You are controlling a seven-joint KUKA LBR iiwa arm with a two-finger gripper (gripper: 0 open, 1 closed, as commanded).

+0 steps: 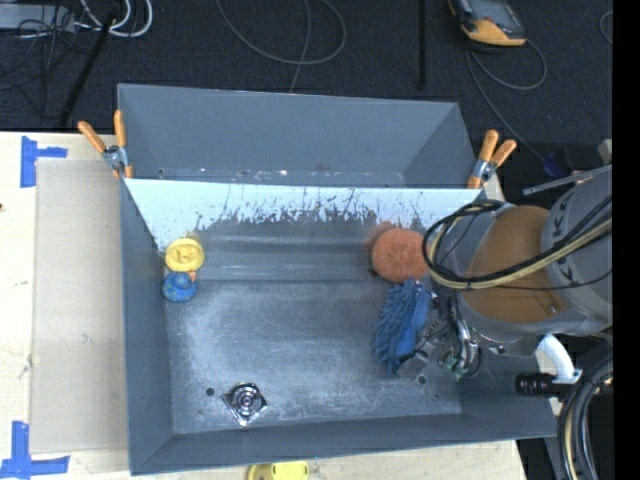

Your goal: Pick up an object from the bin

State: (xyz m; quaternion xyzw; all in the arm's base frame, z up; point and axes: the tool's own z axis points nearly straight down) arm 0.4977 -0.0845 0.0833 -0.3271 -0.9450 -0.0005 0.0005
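Nearest thing to the gripper: a blue shaggy cloth [400, 323], bunched into a long lump on the right side of the bin floor. It runs roughly upright in the camera view, with the top end near the back slope and the lower end angled slightly away from the right wall.

The gripper [437, 356] sits low in the bin, right at the cloth's lower right edge. It looks to be touching or just beside the cloth, and I can't say which. Dark hardware and blue pile overlap there, so I can't tell whether the gripper is released, clenched or has any of the cloth in it. I can't make out the cloth being lifted; it appears to lie on the floor.

Just above the cloth's top end is an orange-red round ball [398, 253], resting where the floor meets the back slope. It is touching or nearly touching the cloth.

The arm comes in over the right wall. Its orange cover [510, 258], with black cables [470, 223] looped around it, hangs above the right rim, beside the ball.

The other things are well apart from the gripper:
- a yellow-and-blue toy [183, 268], yellow disc over a blue base, at the far left against the back slope
- a small shiny metal piece [244, 400], front left, near the front wall

The bin [300, 338] floor between those and the cloth is bare grey metal with a whitish scuffed patch in the middle.
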